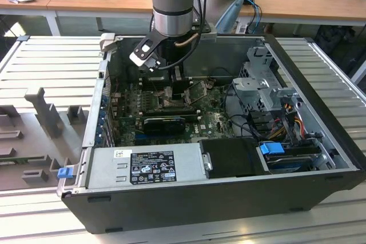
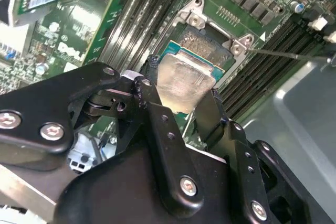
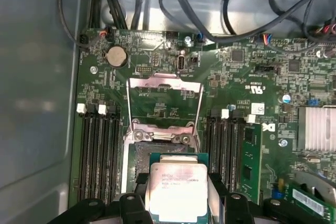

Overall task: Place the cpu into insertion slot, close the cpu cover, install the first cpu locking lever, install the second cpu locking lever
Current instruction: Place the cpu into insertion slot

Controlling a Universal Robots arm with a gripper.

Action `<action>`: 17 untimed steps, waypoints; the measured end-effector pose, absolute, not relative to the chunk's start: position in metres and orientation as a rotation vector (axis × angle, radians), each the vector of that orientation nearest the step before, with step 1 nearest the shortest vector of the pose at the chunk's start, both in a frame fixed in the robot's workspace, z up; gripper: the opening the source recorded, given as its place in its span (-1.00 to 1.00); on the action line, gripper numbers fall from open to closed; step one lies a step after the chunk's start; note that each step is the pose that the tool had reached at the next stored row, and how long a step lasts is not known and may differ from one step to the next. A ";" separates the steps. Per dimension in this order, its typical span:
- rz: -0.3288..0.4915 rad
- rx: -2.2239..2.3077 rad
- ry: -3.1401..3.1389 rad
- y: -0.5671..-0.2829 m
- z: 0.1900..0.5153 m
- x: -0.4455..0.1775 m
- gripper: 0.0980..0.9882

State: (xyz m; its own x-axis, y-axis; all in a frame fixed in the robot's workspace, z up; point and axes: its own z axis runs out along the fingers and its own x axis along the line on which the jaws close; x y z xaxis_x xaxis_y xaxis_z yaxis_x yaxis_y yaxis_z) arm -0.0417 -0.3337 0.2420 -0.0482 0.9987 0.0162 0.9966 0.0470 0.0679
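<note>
I stand by the counter (image 1: pixel 51 61) and look into the open computer case (image 1: pixel 320 141). In the exterior view, the grey power box (image 1: pixel 146 167) lies at about 7 o'clock. The claw (image 1: pixel 174 87) hangs at about 11 o'clock, over the green board (image 1: pixel 214 115).

The claw is clamped on the cpu (image 3: pixel 178 192), with black fingers (image 2: pixel 157 124) on two sides of it. The cpu is right over the insertion slot (image 3: pixel 157 148). I cannot tell if it touches the slot. The cpu cover (image 3: pixel 164 81) is flipped open just past the slot.

I think a few things could go wrong. If the chip goes down tipped or a bit off to one side, the tiny pins in the slot could bend. If the grip is weak, the chip could slip and drop. The claw could also bump the open cover.

The cpu lies about flat, silver top up. It is nearly square, so it has no real long side. In the first wrist view, its edges run about in line with the slot's frame.
</note>
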 end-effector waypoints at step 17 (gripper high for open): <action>0.093 2.178 2.212 -0.325 0.224 -0.044 -0.03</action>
State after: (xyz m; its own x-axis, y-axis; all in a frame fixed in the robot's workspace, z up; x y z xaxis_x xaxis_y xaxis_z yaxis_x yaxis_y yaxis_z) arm -0.0439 -0.3245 0.2236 -0.0164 0.9997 0.0162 0.9976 0.0153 0.0678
